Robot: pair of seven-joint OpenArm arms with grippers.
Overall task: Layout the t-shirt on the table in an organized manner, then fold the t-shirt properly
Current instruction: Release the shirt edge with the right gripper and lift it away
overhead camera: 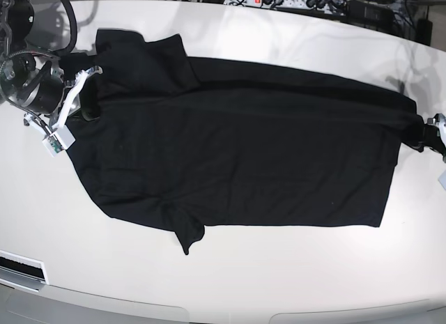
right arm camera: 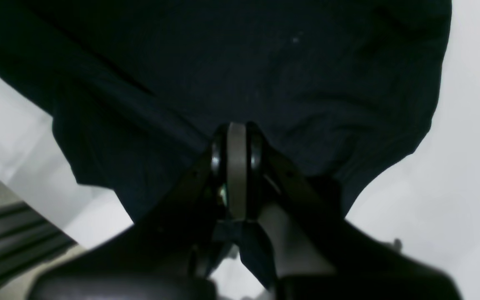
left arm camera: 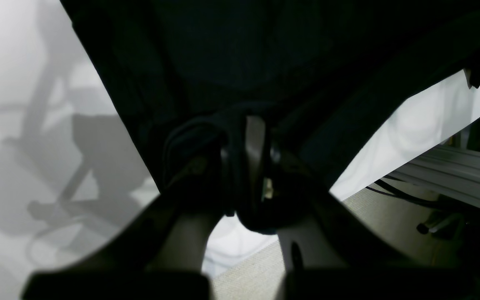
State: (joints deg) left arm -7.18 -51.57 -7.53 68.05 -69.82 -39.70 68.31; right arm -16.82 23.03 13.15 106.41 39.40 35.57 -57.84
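The black t-shirt (overhead camera: 237, 157) lies spread lengthwise across the white table (overhead camera: 279, 282), one sleeve at the back left and one toward the front. On the left of the base view, my right gripper (overhead camera: 85, 95) is shut on the shirt's neck end. Its wrist view shows the fingertips (right arm camera: 236, 137) pinching dark cloth (right arm camera: 240, 62) well above the tabletop (right arm camera: 473, 125). At the far right edge, my left gripper (overhead camera: 424, 134) is shut on the hem end. In the left wrist view its jaws (left arm camera: 250, 137) are pressed together, with the fabric (left arm camera: 231, 54) stretching away over the table (left arm camera: 15, 62).
A power strip with cables (overhead camera: 279, 0) lies along the table's back edge. Metal frame rails show below the table's rim (left arm camera: 452, 175) (right arm camera: 11, 233). The arm's shadow (left arm camera: 56, 175) falls on the tabletop.
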